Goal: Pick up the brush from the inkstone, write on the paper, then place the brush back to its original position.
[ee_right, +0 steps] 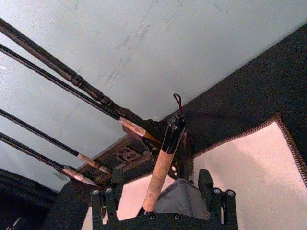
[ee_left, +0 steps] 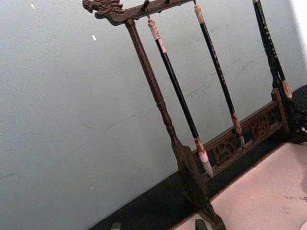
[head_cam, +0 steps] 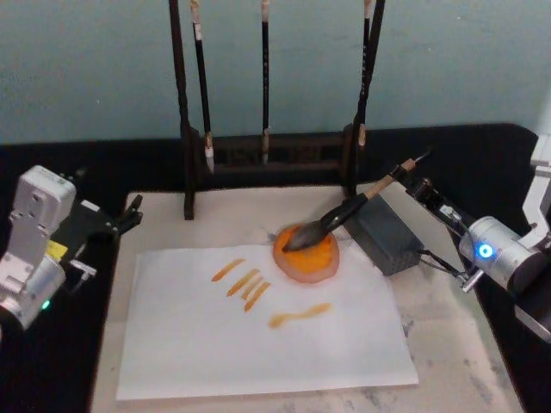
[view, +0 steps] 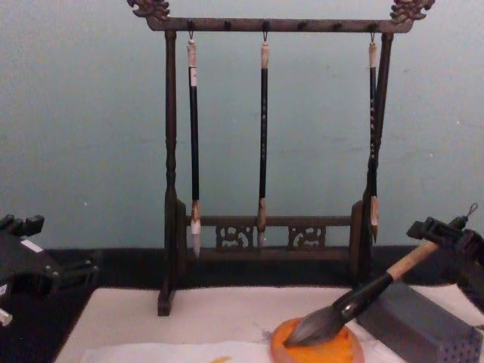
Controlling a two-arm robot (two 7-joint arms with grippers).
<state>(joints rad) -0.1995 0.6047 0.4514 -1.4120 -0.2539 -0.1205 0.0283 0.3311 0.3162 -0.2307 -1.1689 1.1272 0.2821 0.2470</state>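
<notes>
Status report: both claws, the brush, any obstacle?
Right claw open, straddling brush handle. Left claw parked, far left. Brush tip in inkstone, handle on grey block. No obstacle seen.

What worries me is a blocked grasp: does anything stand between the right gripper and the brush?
Nothing visible: the right gripper, open, straddles the brush handle; bristles rest in the inkstone; the left gripper idles aside.

Orange inkstone [head_cam: 312,263]; white paper [head_cam: 258,344], orange strokes [head_cam: 244,282]; tan-black brush [head_cam: 349,211]; beige mat [head_cam: 452,331].
</notes>
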